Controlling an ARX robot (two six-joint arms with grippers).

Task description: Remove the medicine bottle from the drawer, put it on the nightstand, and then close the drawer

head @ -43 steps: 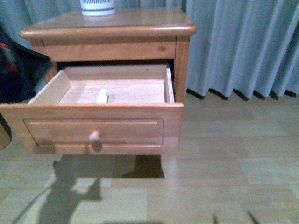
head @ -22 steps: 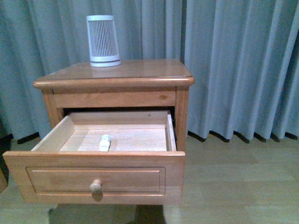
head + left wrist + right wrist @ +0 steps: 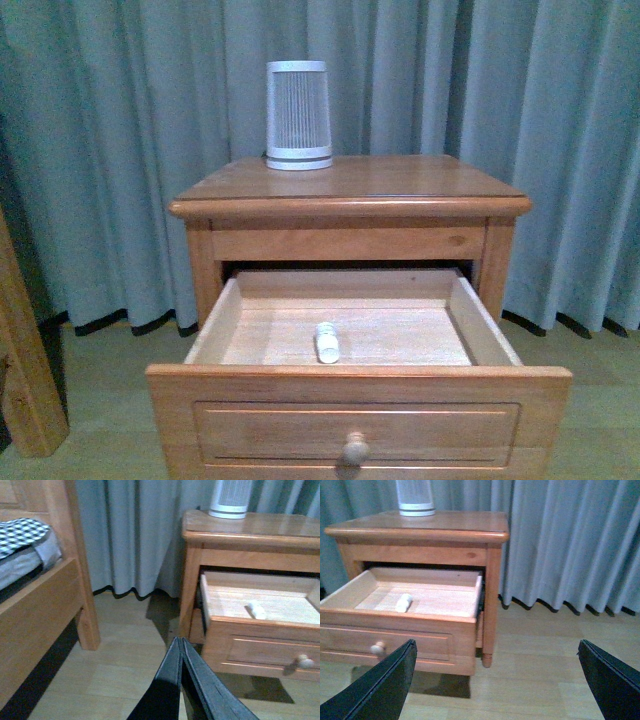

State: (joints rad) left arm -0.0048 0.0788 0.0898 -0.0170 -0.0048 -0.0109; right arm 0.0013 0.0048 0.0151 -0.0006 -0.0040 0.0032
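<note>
The orange-brown wooden nightstand point(image 3: 350, 185) stands before a curtain. Its upper drawer point(image 3: 360, 420) is pulled fully open, round knob point(image 3: 354, 449) at the front. The small white medicine bottle point(image 3: 327, 342) lies on its side on the drawer floor near the middle. It also shows in the left wrist view point(image 3: 257, 610) and the right wrist view point(image 3: 403, 602). Neither gripper shows in the front view. My left gripper point(image 3: 180, 641) is shut and empty, low over the floor left of the nightstand. My right gripper point(image 3: 496, 647) is wide open and empty, over the floor to the nightstand's right.
A white-and-grey ribbed tapered device point(image 3: 298, 115) stands at the back of the nightstand top. A wooden bed frame point(image 3: 45, 595) with checked bedding point(image 3: 22, 532) is to the left. Grey-blue curtains point(image 3: 100, 150) hang behind. The floor point(image 3: 545, 660) is pale wood.
The front view has swung up and to the left, so the nightstand now sits centred with the whole device in sight. The drawer stays open and the bottle has not moved.
</note>
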